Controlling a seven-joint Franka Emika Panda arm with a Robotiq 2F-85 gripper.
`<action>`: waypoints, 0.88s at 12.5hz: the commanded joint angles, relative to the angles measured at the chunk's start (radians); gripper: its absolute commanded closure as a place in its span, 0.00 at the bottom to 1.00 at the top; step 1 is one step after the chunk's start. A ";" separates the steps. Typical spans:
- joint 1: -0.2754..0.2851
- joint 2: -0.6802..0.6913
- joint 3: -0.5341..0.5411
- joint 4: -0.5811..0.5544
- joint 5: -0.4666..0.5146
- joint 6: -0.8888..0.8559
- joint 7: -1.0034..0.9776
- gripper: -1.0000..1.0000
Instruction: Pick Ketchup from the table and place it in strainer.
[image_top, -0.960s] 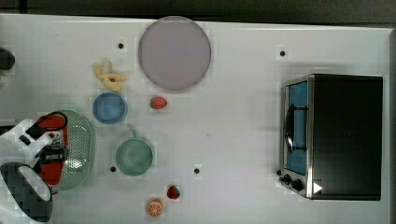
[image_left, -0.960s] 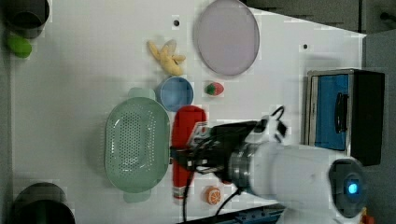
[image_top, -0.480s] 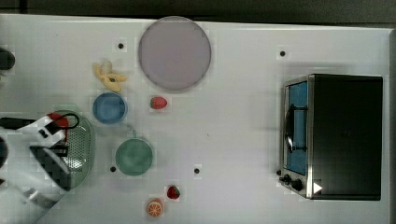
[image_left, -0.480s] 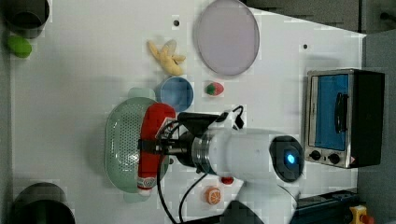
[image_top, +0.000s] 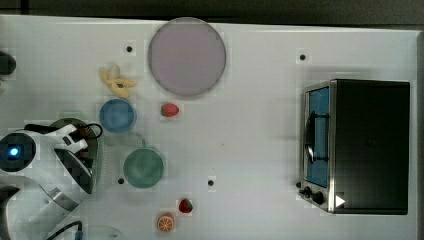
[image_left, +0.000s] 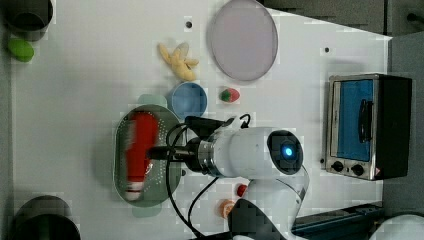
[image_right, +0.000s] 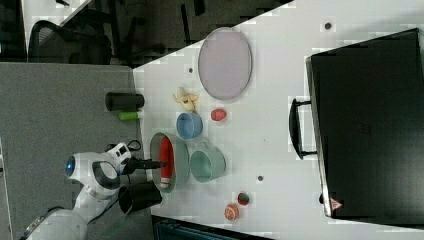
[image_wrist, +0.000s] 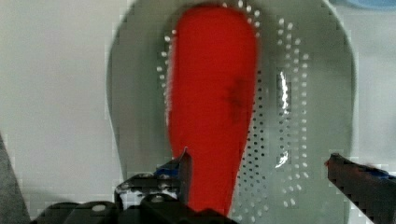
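White table (image_left: 90, 75); Ketchup (image_left: 140, 150) lies inside strainer (image_left: 120, 165), tool (image_wrist: 259, 172) spread

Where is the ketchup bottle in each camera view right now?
Top view: I cannot make it out; the arm covers the strainer.
Left view: ketchup bottle lies in the strainer, lower left.
Right view: in the strainer, lower left of centre.
Wrist view: centre.
Shared landmark: blue bowl beside the strainer.
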 joint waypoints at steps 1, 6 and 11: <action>-0.023 -0.137 0.005 0.015 0.007 -0.028 0.061 0.00; -0.164 -0.368 -0.032 0.020 0.007 -0.242 0.061 0.00; -0.248 -0.592 -0.233 0.045 0.018 -0.446 0.043 0.00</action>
